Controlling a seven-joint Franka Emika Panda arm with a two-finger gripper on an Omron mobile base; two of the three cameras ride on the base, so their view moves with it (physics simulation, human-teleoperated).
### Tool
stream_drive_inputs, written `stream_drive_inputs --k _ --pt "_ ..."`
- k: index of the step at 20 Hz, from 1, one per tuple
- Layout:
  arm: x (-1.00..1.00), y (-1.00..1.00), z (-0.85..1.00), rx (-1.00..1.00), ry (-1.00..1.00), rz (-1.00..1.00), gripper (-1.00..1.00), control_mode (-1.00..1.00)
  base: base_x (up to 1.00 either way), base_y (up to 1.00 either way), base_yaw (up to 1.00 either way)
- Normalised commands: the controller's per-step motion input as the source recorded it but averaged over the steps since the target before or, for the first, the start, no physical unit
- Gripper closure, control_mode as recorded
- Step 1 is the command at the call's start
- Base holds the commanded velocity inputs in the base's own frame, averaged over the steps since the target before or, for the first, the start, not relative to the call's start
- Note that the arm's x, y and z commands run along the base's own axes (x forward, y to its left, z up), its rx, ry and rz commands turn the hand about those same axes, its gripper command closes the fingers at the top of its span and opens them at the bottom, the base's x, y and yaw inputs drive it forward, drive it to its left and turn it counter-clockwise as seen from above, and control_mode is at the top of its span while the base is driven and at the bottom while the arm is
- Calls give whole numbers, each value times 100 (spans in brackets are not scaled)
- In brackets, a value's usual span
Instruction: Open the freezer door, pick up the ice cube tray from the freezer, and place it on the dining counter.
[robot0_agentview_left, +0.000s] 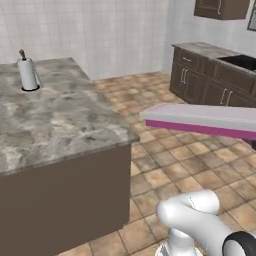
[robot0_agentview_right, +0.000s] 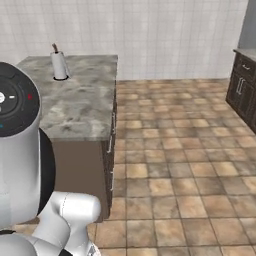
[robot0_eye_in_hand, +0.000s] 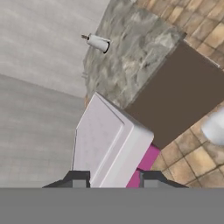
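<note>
No brand, label or readable writing shows anywhere in these views.

The thin flat rectangular ice cube tray (robot0_agentview_left: 205, 120), pale lilac-white on top with magenta-pink sides, hangs level in the air above the brown tiled floor (robot0_agentview_left: 165, 165), to the right of the large dining counter (robot0_agentview_left: 60, 120) with its grey marbled stone top and dark brown base. In the left base view the tray reaches in from the right edge, its free end pointing toward the counter's near corner but well apart from it. It does not touch the counter.

In the hand view the two-finger gripper (robot0_eye_in_hand: 111, 179) is clamped on the near end of the tray (robot0_eye_in_hand: 109, 144), one dark fingertip on each side, and the tray stretches away from the camera toward the counter (robot0_eye_in_hand: 131, 57).

A white paper-towel roll on a dark upright holder (robot0_agentview_left: 28, 74) stands at the far part of the counter top. The white arm's lower joints (robot0_agentview_left: 200, 220) bend near the base, low in the left base view.

Dark brown wall cabinets with a grey top (robot0_agentview_left: 210, 75) line the far right.
</note>
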Motion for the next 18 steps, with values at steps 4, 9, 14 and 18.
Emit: stream_drive_inputs --k 4,9,14,18 --pt "0 0 0 0 0 0 100 100 38 100 15" --pt "0 0 0 0 0 0 100 100 39 92 14" --pt "0 0 0 0 0 0 100 100 82 60 10" --pt "0 0 0 0 0 0 100 100 38 53 7"
